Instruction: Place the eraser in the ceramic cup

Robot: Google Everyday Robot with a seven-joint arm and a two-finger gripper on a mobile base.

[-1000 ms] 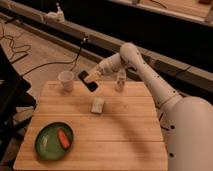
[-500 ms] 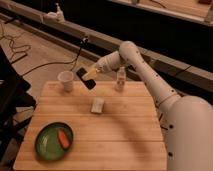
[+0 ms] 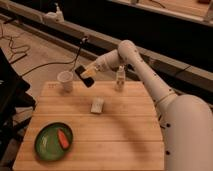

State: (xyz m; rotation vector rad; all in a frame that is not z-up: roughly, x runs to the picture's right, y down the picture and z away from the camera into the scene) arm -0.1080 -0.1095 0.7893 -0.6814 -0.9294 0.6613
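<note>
The white ceramic cup [image 3: 65, 81] stands upright near the far left corner of the wooden table [image 3: 120, 135]. My gripper [image 3: 86, 74] hangs in the air just right of the cup and a little above its rim, shut on the eraser [image 3: 83, 76], a dark oblong block that slants down to the right from the fingers. The white arm reaches in from the right side of the view.
A small clear bottle [image 3: 120, 78] stands at the table's far edge, right of the gripper. A flat white block [image 3: 97, 105] lies mid-table. A green plate [image 3: 53, 141] with an orange piece sits at the front left. Cables run over the floor behind.
The gripper has carried the eraser slightly leftward and up, toward the cup. Nothing on the table has moved.
</note>
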